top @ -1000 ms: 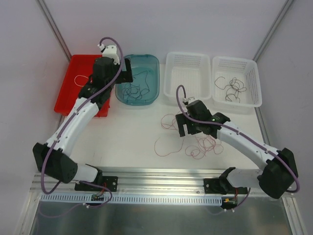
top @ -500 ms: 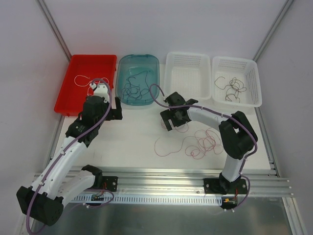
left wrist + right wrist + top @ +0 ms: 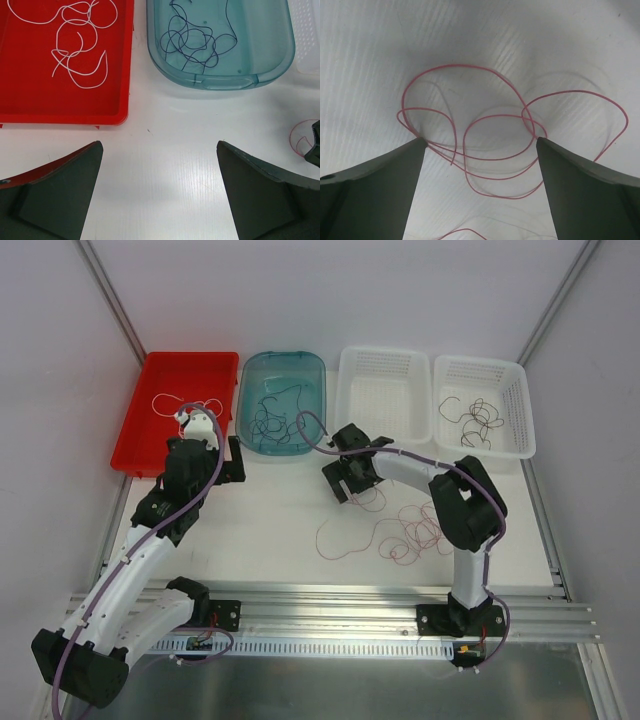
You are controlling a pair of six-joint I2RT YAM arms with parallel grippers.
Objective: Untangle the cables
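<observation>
2 grippers, both spread wide and empty: right gripper (image 3: 481, 141) hangs over red-pink cables (image 3: 415, 530) off the teal tub's (image 3: 220, 82) near-right corner, left gripper (image 3: 160, 147) off its near-left. Looks like pre-grasp; next needs pinching 1 loop cleanly.

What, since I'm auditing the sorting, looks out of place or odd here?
Only the pink wires stand out: they lie loose and looped over each other on the table, outside the red tray, teal tub and right basket that hold the sorted wires. Nothing looks damaged.
</observation>
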